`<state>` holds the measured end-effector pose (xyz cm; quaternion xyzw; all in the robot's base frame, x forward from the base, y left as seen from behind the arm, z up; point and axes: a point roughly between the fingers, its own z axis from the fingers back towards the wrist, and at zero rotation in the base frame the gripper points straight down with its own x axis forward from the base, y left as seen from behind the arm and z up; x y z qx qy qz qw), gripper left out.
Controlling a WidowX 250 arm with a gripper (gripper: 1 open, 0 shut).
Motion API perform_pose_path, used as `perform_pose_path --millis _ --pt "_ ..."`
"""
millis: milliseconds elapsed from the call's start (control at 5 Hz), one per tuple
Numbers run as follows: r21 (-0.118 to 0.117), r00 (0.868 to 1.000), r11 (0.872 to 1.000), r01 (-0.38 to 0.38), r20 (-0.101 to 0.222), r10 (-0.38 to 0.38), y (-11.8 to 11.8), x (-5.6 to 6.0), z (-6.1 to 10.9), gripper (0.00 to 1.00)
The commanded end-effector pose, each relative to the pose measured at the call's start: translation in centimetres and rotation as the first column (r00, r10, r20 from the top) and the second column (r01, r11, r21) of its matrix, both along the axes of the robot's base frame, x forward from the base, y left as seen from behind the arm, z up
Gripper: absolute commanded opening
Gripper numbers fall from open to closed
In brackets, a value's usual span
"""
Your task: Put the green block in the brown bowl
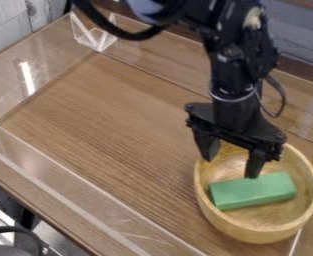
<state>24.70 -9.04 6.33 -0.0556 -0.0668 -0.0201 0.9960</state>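
The green block (254,190) lay flat inside the brown bowl (223,214), slightly tilted, its long axis running roughly from 8 to 2 o'clock, resting on the bowl's floor toward the centre. The bowl sat at about 4 o'clock on the wood-grain tabletop (105,120), near the right edge. The black gripper (234,158) pointed straight down over the bowl's rim at 11 o'clock, jaws spread wide and released, nothing between them. One finger hung over the rim on the left, the other reached down inside the bowl just above the block's upper edge; contact with the block couldn't be told. The black arm (235,55) rose up toward 12 o'clock with a cable along it. Clear acrylic walls (39,165) bordered the table, and a small clear stand (95,32) stood at 11 o'clock, well apart from the bowl.
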Motion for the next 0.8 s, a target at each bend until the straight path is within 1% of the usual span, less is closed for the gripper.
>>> perform_pose_path --millis 0,600 --pt "-0.009 1.0 1.0 0.002 0.03 -0.002 -0.1 0.8 -0.1 1.0" --pt "-0.009 1.0 1.0 -0.009 0.012 0.01 0.7 1.1 -1.1 1.0"
